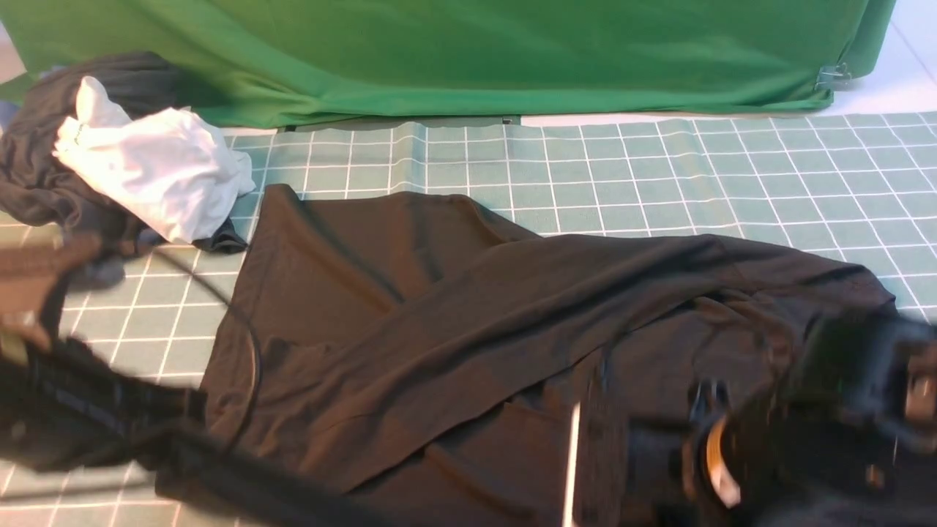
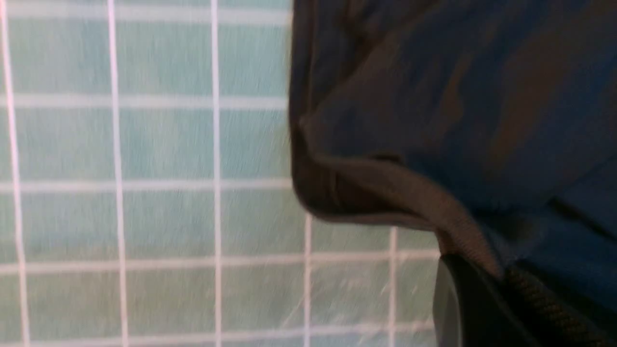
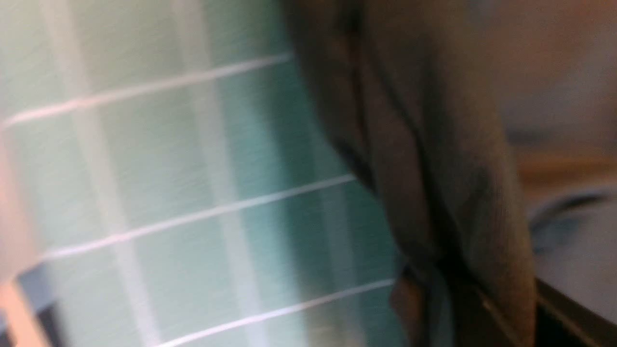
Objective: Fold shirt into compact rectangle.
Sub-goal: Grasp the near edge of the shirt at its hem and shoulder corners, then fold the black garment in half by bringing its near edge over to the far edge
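Right tool (image 3: 434, 299) pinching shirt (image 1: 439, 307), lying lengthwise left-right

We see the shirt (image 1: 439, 315) spread over the middle of the mat (image 1: 659, 176), reaching from left of centre to the near right. A long part of it lies slantwise over the rest, from near left to far right. Behind the shirt, at the mat's far left corner, sits a pile of clothes (image 1: 36, 168) with a smaller garment (image 1: 154, 172) on top. A hanging cloth (image 1: 476, 51) stands behind the mat. The left arm (image 1: 80, 410) meets the shirt's near left edge; the right arm (image 1: 820, 432) is over its near right part.
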### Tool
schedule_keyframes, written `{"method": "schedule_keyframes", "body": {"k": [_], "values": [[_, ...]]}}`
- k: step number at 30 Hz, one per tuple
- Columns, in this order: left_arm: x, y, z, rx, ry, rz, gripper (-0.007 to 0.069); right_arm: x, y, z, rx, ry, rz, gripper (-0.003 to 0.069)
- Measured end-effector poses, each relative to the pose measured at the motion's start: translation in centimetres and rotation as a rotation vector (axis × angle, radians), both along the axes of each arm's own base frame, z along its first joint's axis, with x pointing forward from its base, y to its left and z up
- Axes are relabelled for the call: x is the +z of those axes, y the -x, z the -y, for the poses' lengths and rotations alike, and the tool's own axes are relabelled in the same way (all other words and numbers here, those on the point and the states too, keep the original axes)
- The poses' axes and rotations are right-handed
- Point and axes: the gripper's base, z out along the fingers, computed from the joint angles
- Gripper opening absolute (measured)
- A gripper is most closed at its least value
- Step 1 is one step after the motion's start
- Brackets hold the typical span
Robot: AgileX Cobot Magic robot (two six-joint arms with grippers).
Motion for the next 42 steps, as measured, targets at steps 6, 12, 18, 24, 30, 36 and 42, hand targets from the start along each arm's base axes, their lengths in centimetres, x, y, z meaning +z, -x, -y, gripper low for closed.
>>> {"method": "schedule_keyframes", "body": {"k": [6,12,18,24,30,36,42], "values": [[0.6,-3.7,0.5,0.025,0.011,0.042,0.0011,3.3,-4.5,1.1,-0.09,-0.074,0.099,0.0053],[1.0,-9.0,0.1,0.077,0.018,0.074,0.0011,5.2,-9.6,2.4,-0.204,-0.118,0.177,0.0053],[0.6,-16.8,-1.8,0.146,0.029,0.091,0.0011,4.2,-16.2,2.9,-0.277,-0.105,0.203,0.0053],[-0.9,-23.1,-2.5,0.17,0.04,0.094,0.0011,2.3,-22.1,2.3,-0.322,-0.108,0.22,0.0053],[-2.5,-27.3,-2.8,0.171,0.033,0.101,0.0011,0.1,-26.2,1.4,-0.329,-0.109,0.236,0.0053],[-5.0,-29.2,-2.9,0.167,0.024,0.056,0.0012,-2.1,-28.1,0.6,-0.336,-0.109,0.233,0.0088],[-5.4,-29.3,-3.1,0.158,-0.008,0.042,0.0055,-1.7,-28.6,0.4,-0.388,-0.139,0.242,0.0318]]}}
